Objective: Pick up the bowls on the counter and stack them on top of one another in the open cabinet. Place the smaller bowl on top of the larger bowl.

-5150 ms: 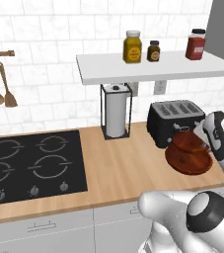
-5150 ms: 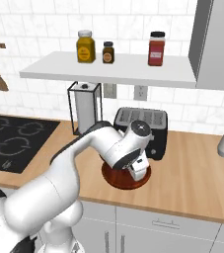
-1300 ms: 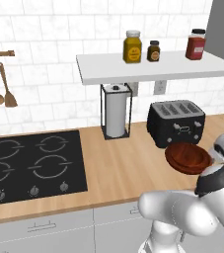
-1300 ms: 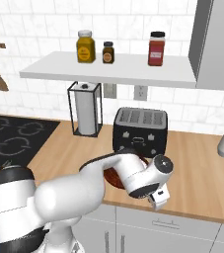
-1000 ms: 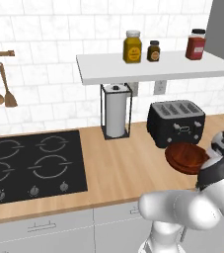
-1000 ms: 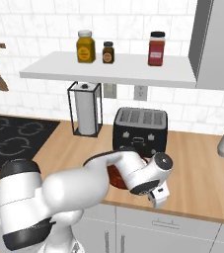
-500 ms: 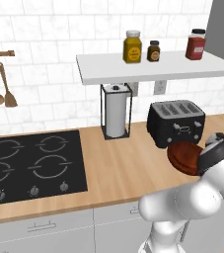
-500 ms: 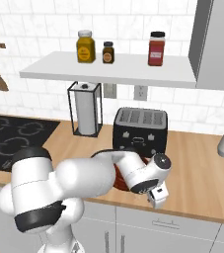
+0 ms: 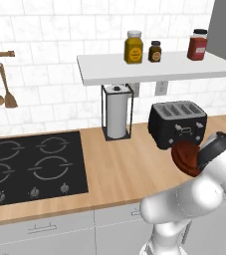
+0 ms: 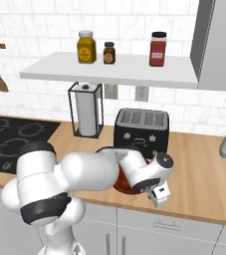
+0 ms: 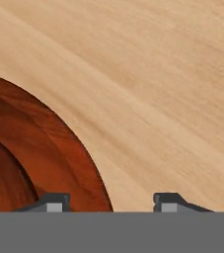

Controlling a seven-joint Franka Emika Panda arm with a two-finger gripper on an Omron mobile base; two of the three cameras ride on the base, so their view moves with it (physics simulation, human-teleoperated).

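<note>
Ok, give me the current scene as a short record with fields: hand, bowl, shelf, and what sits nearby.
hand: low over the light-tan wooden counter, fingertips apart, straddling the bowl's rim, one tip inside, the other outside
bowl: glossy reddish-brown wooden bowl in front of the black toaster; which of the two cannot be told
shelf: plain white wall shelf, three jars, no bowl
nearby: paper towel holder, black hob

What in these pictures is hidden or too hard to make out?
- Bowl: in the left base view the arm covers its right side; in the right base view the arm hides most of it; the hand view's left edge cuts it off.
- Claw: only the fingertips show; whether they grip the rim is unclear.
- Jars on the shelf: labels too small.
</note>
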